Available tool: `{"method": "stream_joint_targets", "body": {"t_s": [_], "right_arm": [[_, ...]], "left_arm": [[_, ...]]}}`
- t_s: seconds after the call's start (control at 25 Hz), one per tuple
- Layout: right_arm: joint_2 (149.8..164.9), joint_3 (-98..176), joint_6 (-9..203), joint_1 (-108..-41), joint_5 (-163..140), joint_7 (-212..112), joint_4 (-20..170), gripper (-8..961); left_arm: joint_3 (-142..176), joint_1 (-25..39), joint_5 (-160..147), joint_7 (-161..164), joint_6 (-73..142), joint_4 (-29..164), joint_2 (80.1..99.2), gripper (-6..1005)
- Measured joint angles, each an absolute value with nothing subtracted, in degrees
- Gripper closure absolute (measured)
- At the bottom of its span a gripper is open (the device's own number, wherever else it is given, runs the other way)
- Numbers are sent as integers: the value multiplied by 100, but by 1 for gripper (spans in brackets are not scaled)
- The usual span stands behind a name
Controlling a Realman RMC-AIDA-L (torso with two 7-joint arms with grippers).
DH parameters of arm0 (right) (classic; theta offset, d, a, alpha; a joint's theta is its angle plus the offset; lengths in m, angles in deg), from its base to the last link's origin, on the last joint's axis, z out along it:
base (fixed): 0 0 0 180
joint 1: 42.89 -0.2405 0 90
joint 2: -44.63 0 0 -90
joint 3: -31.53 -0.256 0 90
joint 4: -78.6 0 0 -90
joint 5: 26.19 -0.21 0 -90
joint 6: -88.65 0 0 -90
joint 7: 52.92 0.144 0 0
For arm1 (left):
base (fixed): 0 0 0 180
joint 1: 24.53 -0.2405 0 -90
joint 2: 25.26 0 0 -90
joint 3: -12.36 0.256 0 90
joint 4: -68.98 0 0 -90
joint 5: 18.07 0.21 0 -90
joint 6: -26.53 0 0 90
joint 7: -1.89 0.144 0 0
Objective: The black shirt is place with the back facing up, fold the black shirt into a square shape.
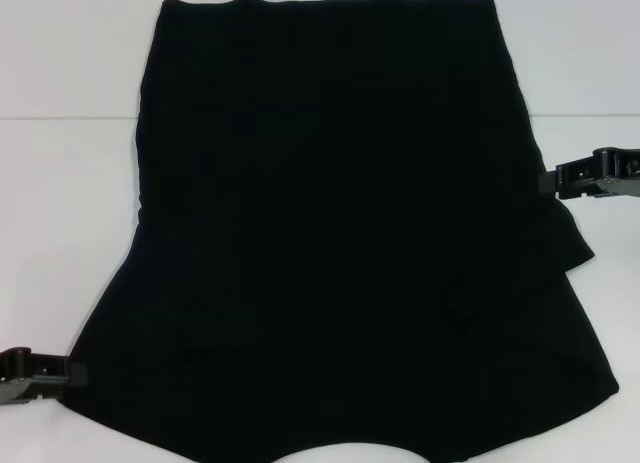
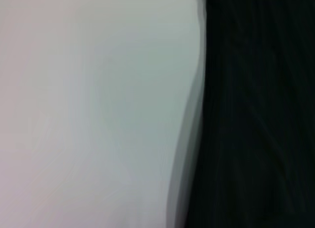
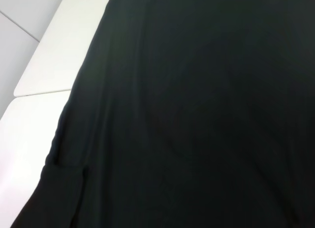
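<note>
The left gripper (image 1: 68, 371) sits low at the near-left corner of the black shirt (image 1: 340, 233), its tip touching the cloth edge; whether its fingers have closed on the hem cannot be told from any view. The right gripper (image 1: 548, 180) reaches in from the right side, partway up the shirt's right edge, tip at the fabric where a small flap folds out just below it, and its grip is likewise unreadable. Between them the shirt lies flat on the white table (image 1: 60, 233), plain side up, its long axis running away from the robot, wider at the near end and narrower at the far end. Each arm is nearest its own side edge, so a lengthwise fold inward would likely start from these two contacts, the shirt's middle lying inboard of both claws.
</note>
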State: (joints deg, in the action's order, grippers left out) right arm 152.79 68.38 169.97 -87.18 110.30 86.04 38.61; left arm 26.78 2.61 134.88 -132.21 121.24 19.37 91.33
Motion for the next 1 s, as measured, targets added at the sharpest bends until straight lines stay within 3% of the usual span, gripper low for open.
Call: {"method": "stream_joint_targets", "body": {"t_s": [0.64,1.0], "right_arm": [[15273,6815,16997,-8719,11039,8552,3890,531],[15273,6824,17001,-8719,11037,8553,3896,531]], "left_arm": [[2552,209,13469,-13227,12139,1833,9107,545],[2586,199,13467,-13215,12134,1872,9130,442]]}}
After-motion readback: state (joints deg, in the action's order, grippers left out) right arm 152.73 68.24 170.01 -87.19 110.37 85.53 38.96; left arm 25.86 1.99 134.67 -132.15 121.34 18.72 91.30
